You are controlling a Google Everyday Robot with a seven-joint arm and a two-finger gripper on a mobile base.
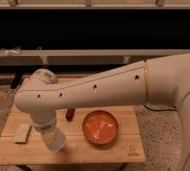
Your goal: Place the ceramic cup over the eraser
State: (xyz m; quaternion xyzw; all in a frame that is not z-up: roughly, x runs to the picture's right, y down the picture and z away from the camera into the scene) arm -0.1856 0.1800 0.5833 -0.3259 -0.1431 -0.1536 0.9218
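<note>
- At the near-left part of the wooden table [130, 152], I see the gripper [50, 131] well above the boards, at the end of the arm's thick white wrist [42, 116].
- The gripper is closed tight around the ceramic cup [57, 142]. The pale cup sticks out below the wrist, tilted with its lower end toward the near right.
- From here I cannot tell whether the cup's lower end touches the tabletop or hangs just above it.
- I cannot make out the eraser; the cup and wrist cover the spot on the table beneath them.
- The arm [95, 87] reaches in from the right and crosses the far half of the table, with its elbow end above the left side.
- The flat beige block [22, 132] lies to the left of the cup, near the table's left edge and apart from the cup.
- The dark red piece [69, 114] lies beyond the cup to the right, partly tucked under the arm.
- The orange dish [100, 127] sits to the right of the cup, around the middle of the table, with pale flecks inside it.
</note>
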